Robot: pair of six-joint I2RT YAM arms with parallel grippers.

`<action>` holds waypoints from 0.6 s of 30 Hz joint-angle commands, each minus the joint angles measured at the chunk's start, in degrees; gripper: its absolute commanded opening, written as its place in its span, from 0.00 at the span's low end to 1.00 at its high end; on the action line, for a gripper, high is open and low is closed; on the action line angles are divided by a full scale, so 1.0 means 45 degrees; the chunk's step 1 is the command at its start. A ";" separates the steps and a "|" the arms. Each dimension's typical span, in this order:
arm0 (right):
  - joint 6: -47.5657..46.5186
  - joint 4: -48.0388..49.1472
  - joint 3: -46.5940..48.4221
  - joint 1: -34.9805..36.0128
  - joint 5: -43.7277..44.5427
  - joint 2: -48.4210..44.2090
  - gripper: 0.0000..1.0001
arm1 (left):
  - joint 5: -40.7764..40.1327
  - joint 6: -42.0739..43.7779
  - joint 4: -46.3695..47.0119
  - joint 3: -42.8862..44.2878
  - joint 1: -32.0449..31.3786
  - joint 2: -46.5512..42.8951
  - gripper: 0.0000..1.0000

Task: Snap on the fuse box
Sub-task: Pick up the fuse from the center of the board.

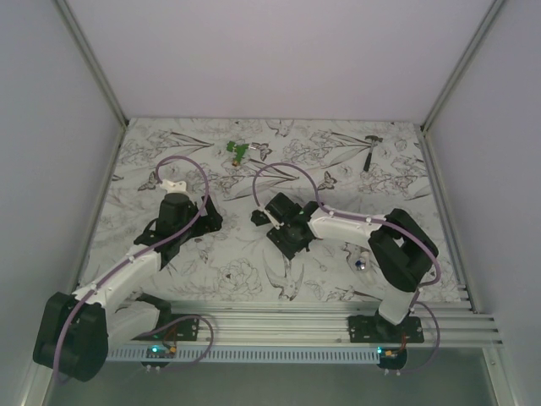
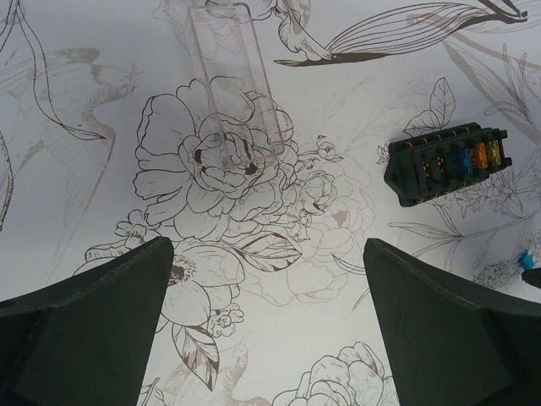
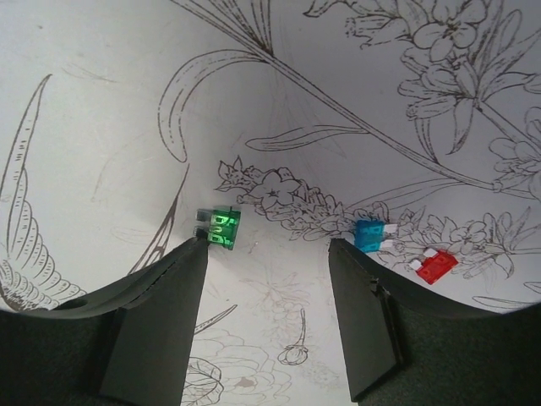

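The fuse box (image 2: pixel 446 163) is a small black block with blue, orange and yellow fuses in its top; it lies on the flower-print mat at the right of the left wrist view. In the top view it (image 1: pixel 259 218) lies between the two grippers. A clear plastic cover (image 2: pixel 232 80) lies flat on the mat ahead of my left gripper (image 2: pixel 266 249), which is open and empty, held up above the mat (image 1: pixel 188 222). My right gripper (image 3: pixel 269 243) is open and empty (image 1: pixel 275 227), just right of the fuse box.
Loose green (image 3: pixel 220 228), blue (image 3: pixel 369 236) and red (image 3: pixel 436 266) fuses lie by the right fingertips. A green object (image 1: pixel 239 150) and a small hammer-like tool (image 1: pixel 370 152) lie at the back. A white-silver thing with a blue dot (image 1: pixel 362 263) sits beside the right arm.
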 commanded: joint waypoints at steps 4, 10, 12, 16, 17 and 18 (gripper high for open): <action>0.0031 0.0026 -0.0321 -0.0371 0.1419 -0.0267 0.66 | 0.0103 -0.0132 -0.0185 -0.0018 0.0073 -0.0009 1.00; 0.0148 0.0076 -0.0224 -0.0549 0.1735 -0.0210 0.67 | 0.0085 -0.0131 -0.0204 -0.0076 0.0077 -0.0115 1.00; 0.0230 0.0105 -0.0171 -0.0571 0.1758 -0.0198 0.67 | 0.0066 -0.0140 -0.0203 -0.0096 0.0072 -0.0172 1.00; 0.0597 0.0021 -0.0003 -0.0569 0.1575 -0.0402 0.67 | 0.0121 -0.0167 -0.0210 -0.0115 0.0078 -0.0221 1.00; 0.0742 -0.0049 0.0052 -0.0571 0.1439 -0.0527 0.67 | 0.0126 -0.0185 -0.0205 -0.0116 0.0075 -0.0250 1.00; 0.0865 -0.0125 0.0110 -0.0564 0.1222 -0.0645 0.67 | 0.0112 -0.0190 -0.0214 -0.0116 0.0073 -0.0261 1.00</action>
